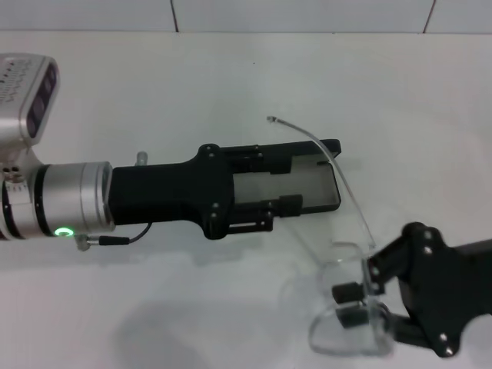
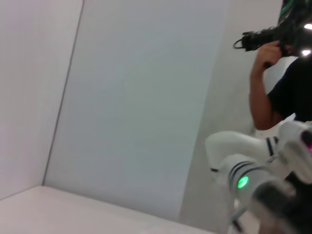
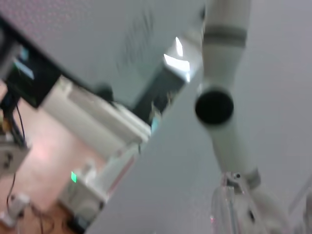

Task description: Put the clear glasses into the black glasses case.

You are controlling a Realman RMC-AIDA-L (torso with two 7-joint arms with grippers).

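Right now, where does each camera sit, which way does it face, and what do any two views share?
Head view: looks down on the white table; left gripper spans the black glasses case, right gripper pinches the clear glasses.
Left wrist view: faces away toward a wall and a person; shows a robot arm.
Right wrist view: faces upward, showing the clear glasses, shared with the head view.

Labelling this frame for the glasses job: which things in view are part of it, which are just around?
In the job:
- clear glasses, gripped by right gripper
- black glasses case, open, held by left gripper

Just around:
- white table
- person with a camera, left wrist view
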